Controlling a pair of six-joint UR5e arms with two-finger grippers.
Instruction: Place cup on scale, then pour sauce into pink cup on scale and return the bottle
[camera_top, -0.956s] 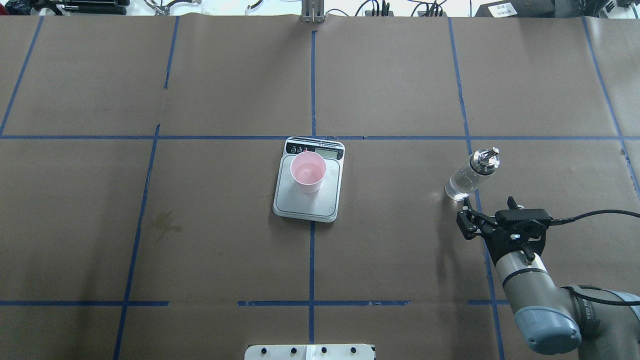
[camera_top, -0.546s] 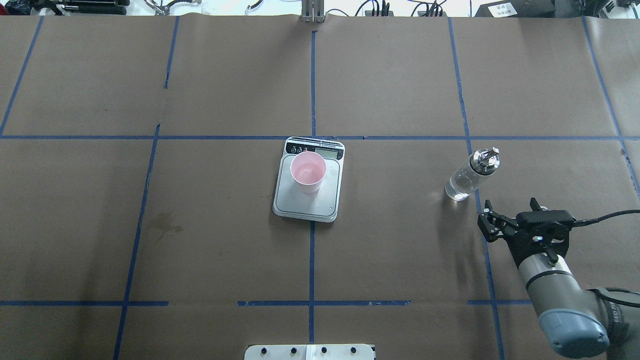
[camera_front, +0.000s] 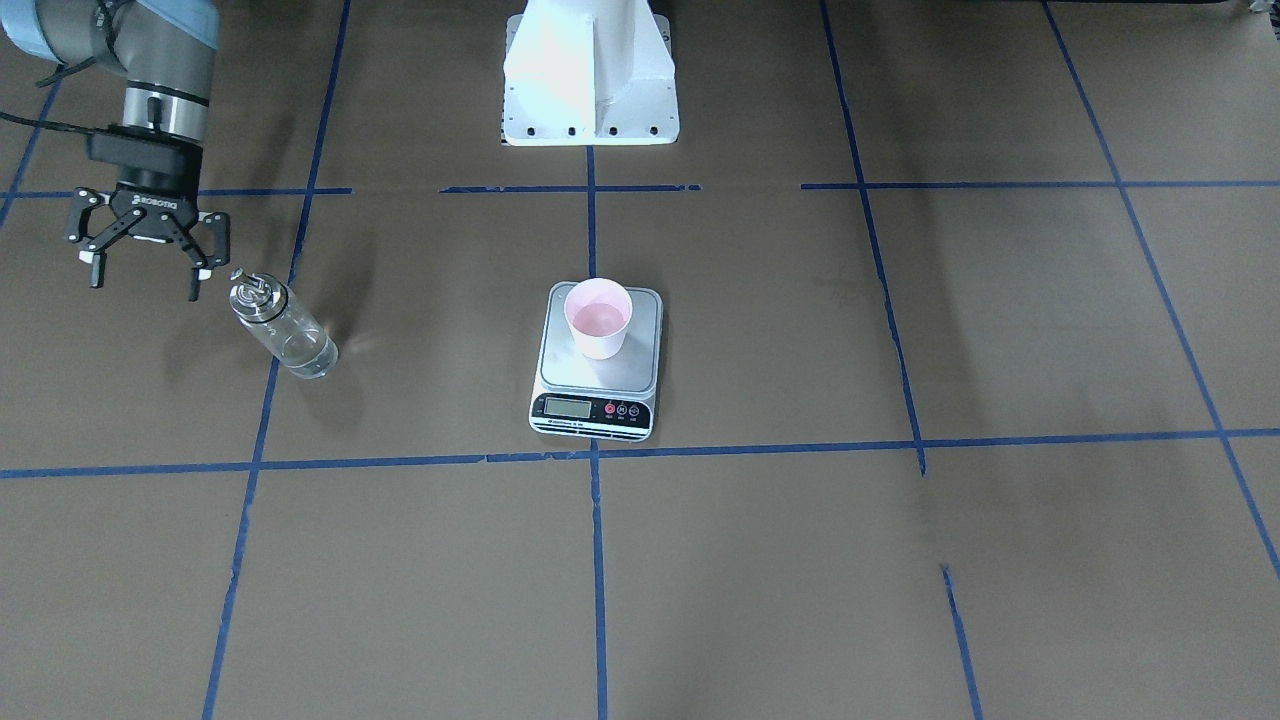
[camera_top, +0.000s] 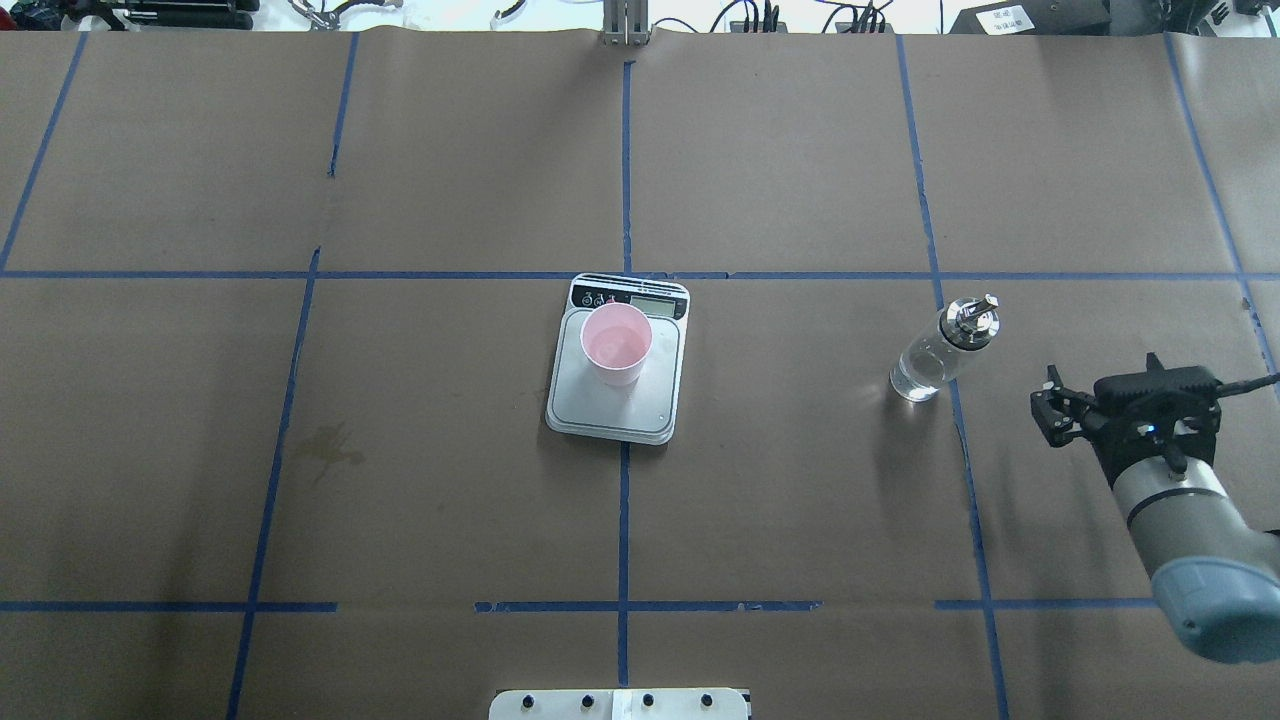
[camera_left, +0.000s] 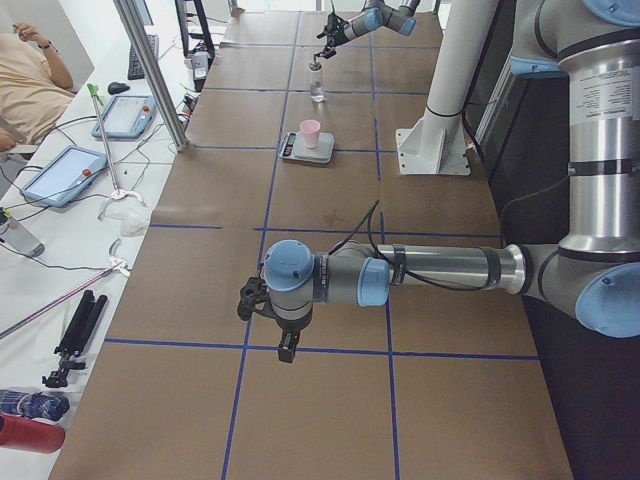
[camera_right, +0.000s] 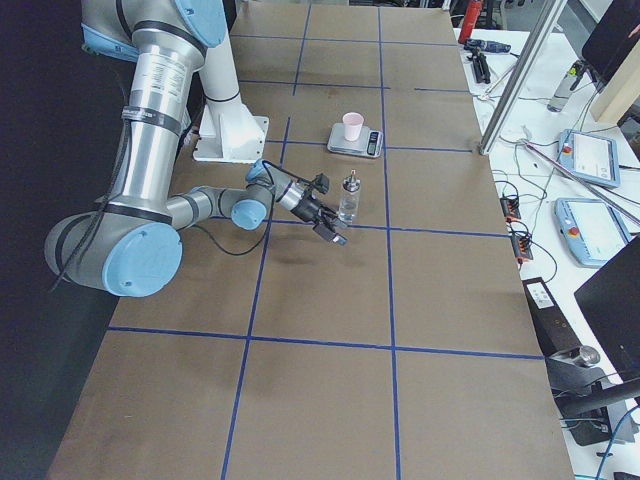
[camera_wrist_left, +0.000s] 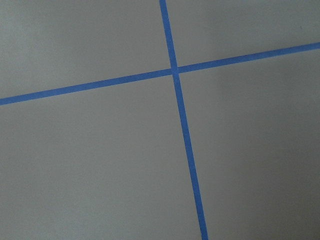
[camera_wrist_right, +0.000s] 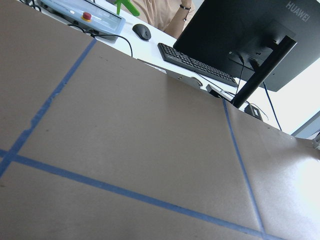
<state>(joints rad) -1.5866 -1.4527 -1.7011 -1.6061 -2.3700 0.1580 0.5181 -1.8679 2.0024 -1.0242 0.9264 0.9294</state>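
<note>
The pink cup (camera_top: 615, 340) stands upright on the silver scale (camera_top: 610, 410) at the table's middle; both also show in the front view, the cup (camera_front: 598, 318) on the scale (camera_front: 640, 375). The clear glass bottle (camera_top: 935, 355) with its silver pourer cap stands upright to the right, with clear sauce low in it; it also shows in the front view (camera_front: 285, 330). My right gripper (camera_top: 1100, 368) is open and empty, right of the bottle and apart from it, as the front view (camera_front: 145, 282) shows. My left gripper (camera_left: 268, 325) shows only in the exterior left view; it is open.
Brown paper with blue tape lines covers the table. The white robot pedestal (camera_front: 590, 80) stands at the near edge. A faint stain (camera_top: 325, 445) marks the paper at the left. Tablets, a keyboard (camera_wrist_right: 197, 65), a monitor and a person (camera_left: 30, 75) lie beyond the far edge.
My right gripper has drawn back to the right, away from the bottle, still open. The bottle, cup and scale have not moved.
</note>
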